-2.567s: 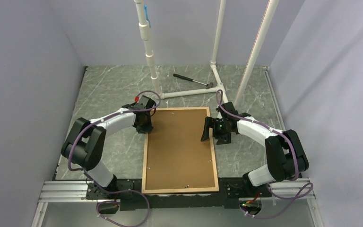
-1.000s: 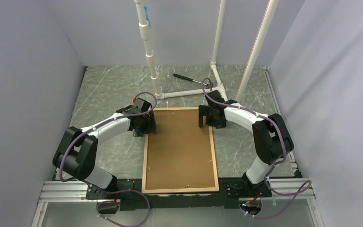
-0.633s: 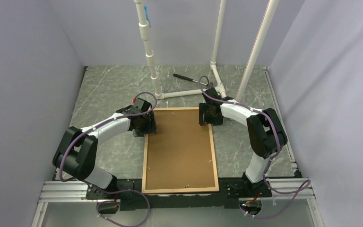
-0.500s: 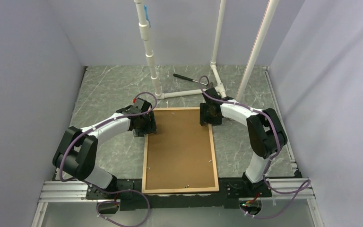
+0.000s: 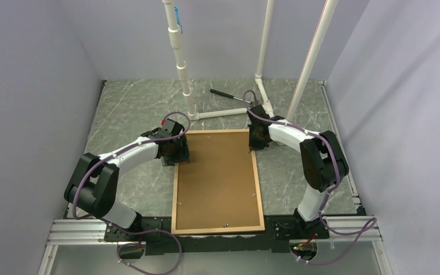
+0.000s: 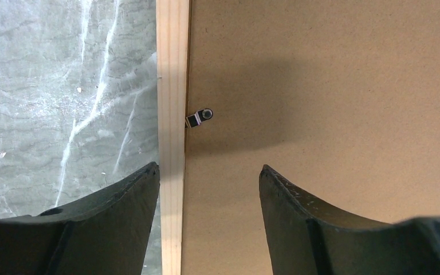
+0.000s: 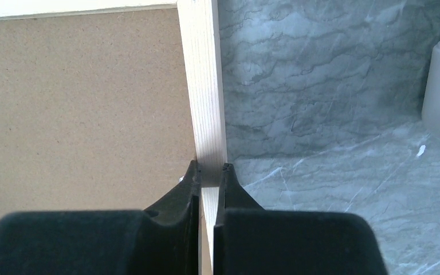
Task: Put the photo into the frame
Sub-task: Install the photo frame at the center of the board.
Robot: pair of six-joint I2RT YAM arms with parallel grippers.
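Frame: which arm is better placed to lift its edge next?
Right, probably. The right gripper is shut on the frame, pinching its right rail near the far corner. The left gripper is open, straddling the left rail without pinching it, so it would have to close first.

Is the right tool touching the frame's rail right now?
Touching. The right wrist view shows the right tool closed on the frame: its fingers press both sides of the light-wood rail, no gap visible.

No legible text, label or number appears anywhere.
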